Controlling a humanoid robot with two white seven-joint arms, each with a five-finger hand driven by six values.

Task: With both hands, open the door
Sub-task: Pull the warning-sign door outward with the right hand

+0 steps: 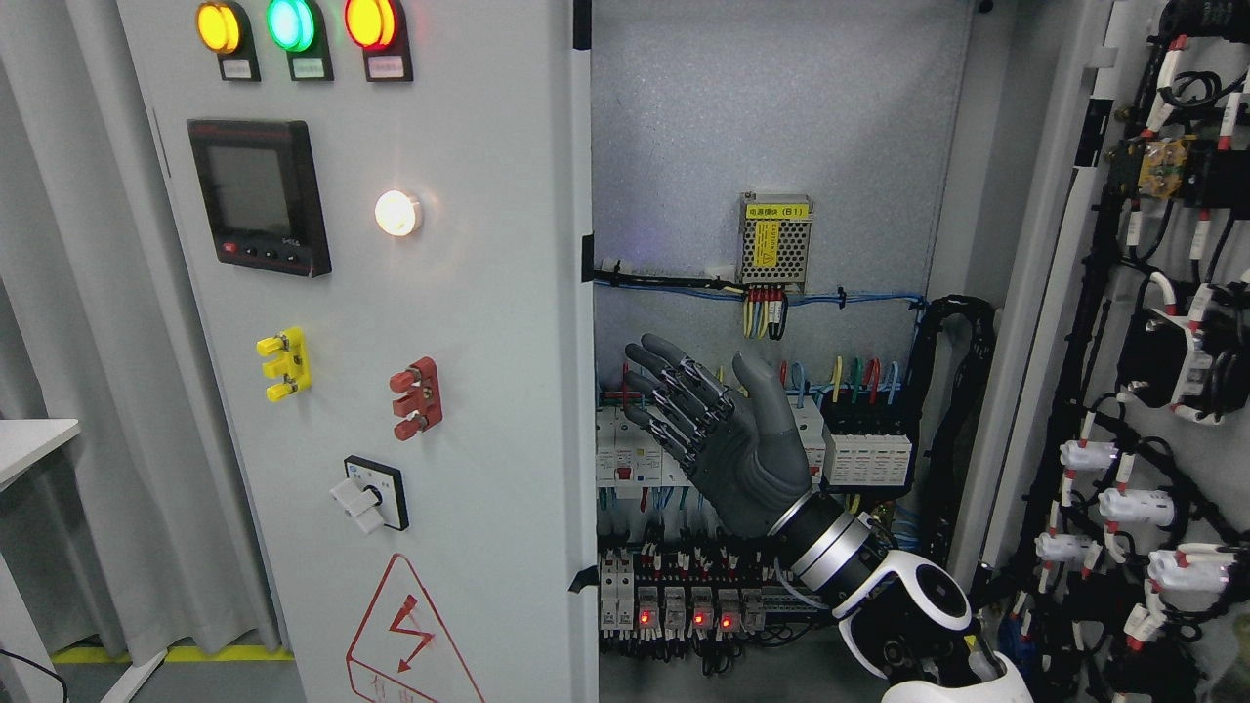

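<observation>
The grey cabinet's left door (469,410) is closed; it carries indicator lamps, a black meter (259,195) and a rotary switch (369,496). The right door (1152,371) stands swung wide open at the right, with its wired inner side showing. My right hand (698,391) comes up from the lower right, with dark fingers (674,391) spread and palm facing left. It hovers in front of the open interior, just right of the left door's edge (584,391), touching nothing. The left hand is out of view.
Inside the cabinet sit a yellow-labelled power supply (774,239), rows of breakers (864,454) and relays with red lights (684,610). A black cable bundle (952,410) runs to the open door. A white table corner (29,439) and a curtain (88,293) are at the left.
</observation>
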